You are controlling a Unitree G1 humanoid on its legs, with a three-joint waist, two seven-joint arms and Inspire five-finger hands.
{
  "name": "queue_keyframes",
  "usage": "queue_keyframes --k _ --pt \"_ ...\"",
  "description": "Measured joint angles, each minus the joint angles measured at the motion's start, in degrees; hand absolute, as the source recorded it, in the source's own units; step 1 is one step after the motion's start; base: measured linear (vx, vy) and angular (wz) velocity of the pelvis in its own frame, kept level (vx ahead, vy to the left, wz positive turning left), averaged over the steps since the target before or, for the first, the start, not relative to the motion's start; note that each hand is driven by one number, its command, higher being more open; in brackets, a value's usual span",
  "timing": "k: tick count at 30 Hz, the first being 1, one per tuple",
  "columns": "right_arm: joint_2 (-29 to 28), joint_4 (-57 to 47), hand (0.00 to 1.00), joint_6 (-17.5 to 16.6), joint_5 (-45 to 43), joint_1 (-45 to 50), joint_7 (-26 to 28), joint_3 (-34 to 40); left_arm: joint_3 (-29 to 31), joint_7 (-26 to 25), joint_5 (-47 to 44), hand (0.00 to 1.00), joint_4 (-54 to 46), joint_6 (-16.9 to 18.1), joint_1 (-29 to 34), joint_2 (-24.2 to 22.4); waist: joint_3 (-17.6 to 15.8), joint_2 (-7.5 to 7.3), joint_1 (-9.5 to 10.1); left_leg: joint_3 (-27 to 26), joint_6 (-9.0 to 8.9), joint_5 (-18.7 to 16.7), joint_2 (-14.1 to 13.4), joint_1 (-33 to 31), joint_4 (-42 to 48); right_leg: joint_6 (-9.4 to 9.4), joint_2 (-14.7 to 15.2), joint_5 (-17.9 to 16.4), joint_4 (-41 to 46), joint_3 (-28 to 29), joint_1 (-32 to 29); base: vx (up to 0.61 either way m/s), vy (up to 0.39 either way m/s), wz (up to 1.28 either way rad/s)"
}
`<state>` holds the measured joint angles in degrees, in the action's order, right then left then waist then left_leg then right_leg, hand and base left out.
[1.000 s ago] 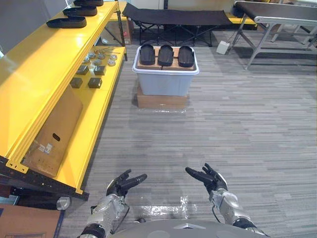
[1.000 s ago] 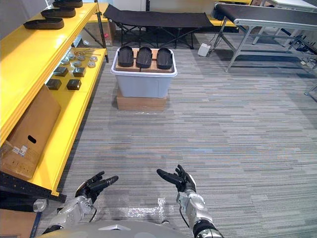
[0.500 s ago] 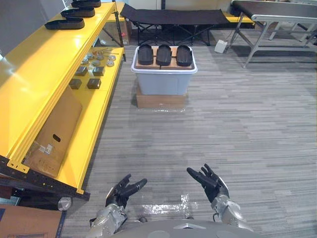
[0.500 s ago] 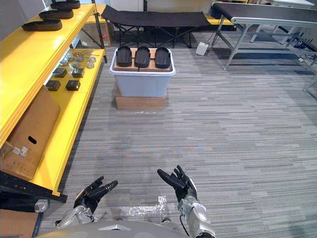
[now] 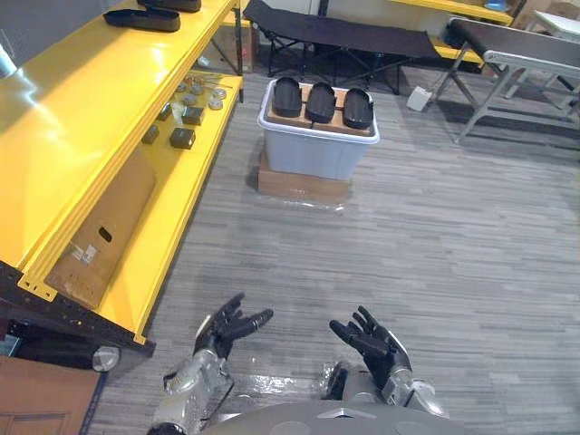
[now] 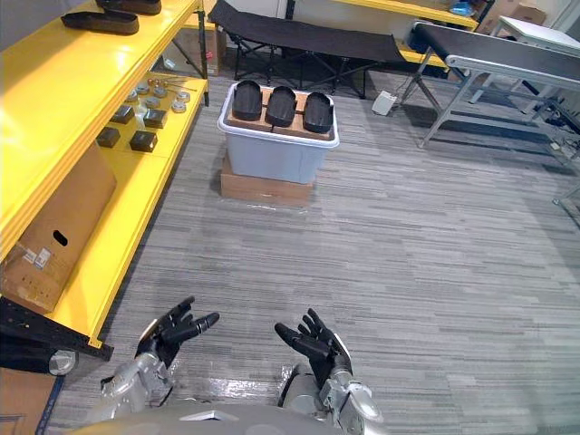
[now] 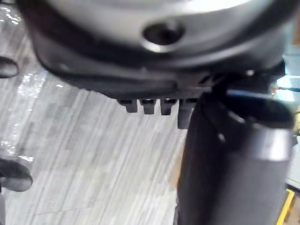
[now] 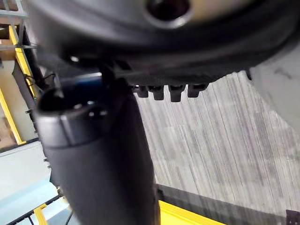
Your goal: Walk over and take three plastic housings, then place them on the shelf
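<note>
1. Saw grey striped floor (image 5: pixel 426 245) spreading across most of the scene.
2. Saw a two-level yellow shelf (image 5: pixel 82 118) running down the left, cropped at its near and far ends, with much of the lower level hidden under the top one.
3. Noted a black folding cot (image 5: pixel 344 36) and a black-topped bench on metal legs (image 5: pixel 517 50) at the far side, the bench cut by the right edge.
4. Found a flat cardboard box (image 5: pixel 104 231) leaning on the lower level, upper edge tucked out of sight beneath the top level.
5. Found a pale plastic tub (image 5: pixel 315 149) standing on a brown cardboard base (image 5: pixel 302 188), near the shelf and well ahead of both hands. Could not see inside it, a brown board (image 5: pixel 337 96) lying across the top.
6. Counted three black plastic housings (image 5: pixel 321 101) side by side on that board, well apart from either hand.
7. Spotted two more black housings (image 6: pixel 100 22) on the shelf's top level at the far end, the farther one cropped.
8. Saw the left hand (image 5: pixel 227 328) low at the near edge, palm turned inward, fingers spread and released, grasping nothing.
9. Saw the right hand (image 5: pixel 372 340) opposite it in the same pose, fingers splayed and empty.
10. From both wrists, made out a thumb looming close over the floor, fingertips in sight.
11. Noticed small dark blocks (image 5: pixel 182 138) and round metal parts (image 5: pixel 204 91) on the lower level, too small to identify.
</note>
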<state>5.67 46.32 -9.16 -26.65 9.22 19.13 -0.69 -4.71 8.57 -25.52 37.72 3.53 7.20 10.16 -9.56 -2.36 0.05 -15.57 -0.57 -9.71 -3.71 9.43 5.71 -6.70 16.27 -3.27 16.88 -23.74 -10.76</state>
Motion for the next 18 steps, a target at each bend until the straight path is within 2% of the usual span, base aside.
queue_keyframes --k 2,3,4,5,6,7,8,9,10,11,12,13,14,16,17,18 --pt "-0.02 -0.01 1.0 -0.35 0.79 0.54 0.07 0.03 0.0 0.16 -1.6 1.0 0.07 -0.05 0.16 0.51 -0.09 0.0 0.13 0.5 -2.06 -3.85 -1.5 0.14 4.3 0.56 -1.63 2.6 -3.43 2.58 1.73 0.22 -0.179 0.06" --pt "-0.02 0.0 1.0 -0.39 0.78 0.77 0.06 0.07 -0.02 0.24 -1.77 1.0 0.12 -0.14 0.21 0.51 -0.05 -0.12 0.18 0.72 -2.79 -5.17 -1.88 0.21 5.71 1.33 -1.93 2.12 -3.42 2.96 2.31 0.26 -0.292 0.07" --pt "-0.02 0.04 1.0 -0.36 0.78 1.22 0.03 0.09 -0.1 0.24 -1.88 1.0 0.13 -0.21 0.31 0.49 0.28 -0.41 0.4 0.94 -4.71 -8.36 -2.9 0.13 8.63 4.01 -2.99 0.51 -2.77 3.18 3.24 0.3 -0.338 0.01" --pt "0.58 0.19 1.0 -0.31 0.76 1.16 -0.15 0.15 -0.17 0.14 -1.88 1.0 0.39 -0.36 0.48 -0.42 0.45 1.67 0.35 1.06 -6.6 -10.6 -6.08 0.15 11.1 4.43 -5.27 1.8 -0.77 3.05 3.33 0.37 -0.4 -0.05" --pt "0.9 0.16 1.0 -0.35 0.76 1.18 -0.17 0.16 -0.23 0.16 -1.89 1.0 0.41 -0.38 0.94 -0.79 1.17 2.43 0.22 0.91 -7.23 -10.77 -7.69 0.21 11.99 4.5 -6.65 1.72 -0.62 2.78 3.34 0.36 -0.327 -0.09" --pt "1.47 0.19 1.0 -0.33 0.74 0.63 -0.62 0.28 -0.46 0.16 -1.94 1.0 0.54 -0.33 1.25 -1.21 1.79 3.7 0.26 0.29 -7.09 -10.31 -10.47 -1.41 16.8 5.61 -9.01 1.07 -0.3 2.1 3.56 0.31 -0.256 -0.18" --pt "1.92 0.24 1.0 -0.31 0.71 -0.19 -0.93 0.76 -1.08 0.13 -1.97 1.0 0.63 -0.33 1.26 -2.14 1.38 4.22 0.35 -1.33 -6.29 -7.85 -13.54 -5.11 25.56 7.35 -10.35 -0.06 0.04 2.09 4.11 0.38 -0.342 -0.24" --pt "2.25 0.24 1.0 -0.3 0.71 -0.49 -0.93 0.74 -1.38 0.12 -1.98 1.0 0.68 -0.33 1.44 -2.74 1.25 4.42 0.57 -1.99 -5.35 -5.85 -15.12 -7.04 30.39 7.83 -10.85 -0.2 -0.15 2.2 4.63 0.38 -0.355 -0.22" --pt "2.99 0.22 1.0 -0.23 0.9 -0.94 -0.96 0.66 -1.51 0.08 -2.15 1.0 1.07 -0.34 1.37 -4.24 0.42 5.16 0.62 -2.04 -2.99 -0.53 -18.81 -11.5 41.39 9.14 -12.62 -1.08 -1.77 2.25 7.35 0.46 -0.408 -0.11" --pt "3.63 0.24 1.0 -0.01 1.66 -1.17 -1.14 0.68 -1.5 -0.04 -3.58 1.0 1.14 -0.36 1.48 -5.59 -0.45 5.37 0.75 -0.28 -3.41 -1.28 -20.48 -15.47 50.72 9.81 -14.16 -1.49 -4.14 2.22 11.1 0.4 -0.311 -0.05" --pt "3.65 0.23 1.0 -0.03 2.0 -1.2 -1.26 0.7 -1.5 -0.02 -3.94 1.0 1.11 -0.38 1.49 -5.95 -0.74 5.36 1.05 0.6 -3.46 -1.84 -19.94 -17.09 53.44 10.05 -14.48 -1.64 -5.5 2.23 13.07 0.32 -0.213 -0.1" --pt "3.69 0.23 1.0 -0.04 2.93 -1.36 -1.62 0.74 -1.49 0.17 -4.06 1.0 1.06 -0.39 1.49 -5.98 -1.1 4.86 1.46 1.21 -3.85 -2.51 -18.15 -18.56 54.07 10.33 -14.53 -1.83 -7.2 2.42 15.75 0.37 -0.184 -0.2" --pt "3.84 0.23 1.0 -0.32 3.5 -1.84 -2.17 0.75 -1.28 0.15 -4.15 1.0 0.34 -0.42 1.59 -5.84 -1.47 3.83 1.99 1.08 -3.83 -3.2 -14.96 -20.46 50.47 10.35 -14.54 -1.83 -9.3 3.09 18.21 0.36 -0.149 -0.39" --pt "4.52 0.23 1.0 -0.75 3.43 -3.7 -2.33 0.92 -1.18 0.03 -4.14 1.0 -1.31 -0.38 1.78 -5.91 -1.68 3.99 3.14 -0.89 -3.93 -3.61 -10.46 -22.63 38.46 10.35 -14.5 -1.8 -10.98 5.3 19.56 0.37 -0.063 -0.58" --pt "4.74 0.21 1.0 -1.12 3.31 -5.12 -2.73 1.14 -1.23 -0.17 -4.11 1.0 -2.02 -0.37 2.22 -6.13 -1.92 4.24 3.18 -1.31 -3.72 -2.27 -7.14 -23.6 27.23 10.35 -14.33 -1.81 -11.85 6.2 20.07 0.31 0.02 -0.56" --pt "4.79 0.19 1.0 -1.44 3.27 -5.94 -3.5 1.22 -1.22 -0.55 -4.12 1.0 -2.39 -0.31 2.32 -6.43 -1.96 4.46 3.29 -1.05 -4.03 0.89 -5.06 -24.07 17.89 10.28 -14.34 -1.85 -12.47 6.91 20.4 0.29 0.068 -0.49"
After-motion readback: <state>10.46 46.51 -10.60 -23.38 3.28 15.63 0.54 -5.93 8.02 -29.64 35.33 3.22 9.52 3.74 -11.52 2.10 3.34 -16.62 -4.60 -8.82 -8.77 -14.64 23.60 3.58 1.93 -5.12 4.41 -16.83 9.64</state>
